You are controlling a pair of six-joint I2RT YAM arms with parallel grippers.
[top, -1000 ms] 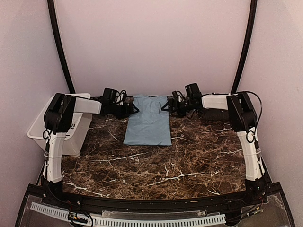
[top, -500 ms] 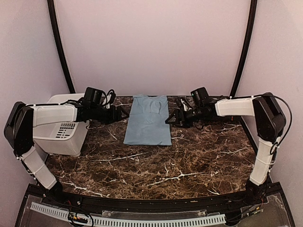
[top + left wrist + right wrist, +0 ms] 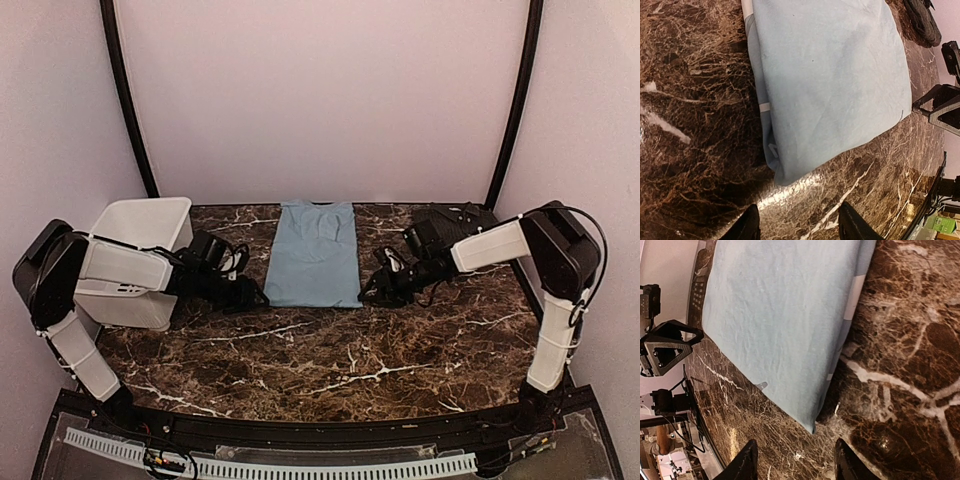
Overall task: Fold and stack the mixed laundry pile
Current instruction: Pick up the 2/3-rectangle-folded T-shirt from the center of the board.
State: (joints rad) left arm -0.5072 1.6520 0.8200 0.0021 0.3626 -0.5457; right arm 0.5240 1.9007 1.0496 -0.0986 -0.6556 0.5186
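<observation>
Left gripper (image 3: pixel 800 227) low at near-left corner of light blue T-shirt (image 3: pixel 830 75), jaws apart, empty. Right gripper (image 3: pixel 795 460) at near-right corner, jaws likewise parted, nothing held. T-shirt folded to a narrow, smooth panel, mid marble table (image 3: pixel 400 350), collar far. Hem tab (image 3: pixel 761 385) too small to read. Black garment (image 3: pixel 458 213) heaped far right.

Folded blue T-shirt (image 3: pixel 830 75) — marble table (image 3: pixel 690 125)

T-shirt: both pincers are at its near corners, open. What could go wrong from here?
1. The T-shirt is folded in layers, visible along its edge in the left wrist view; the left pincer might catch only some, spoiling the fold.
2. The corners lie flat on the table; the right pincer could shove cloth rather than pinch it, skewing the shirt.
</observation>
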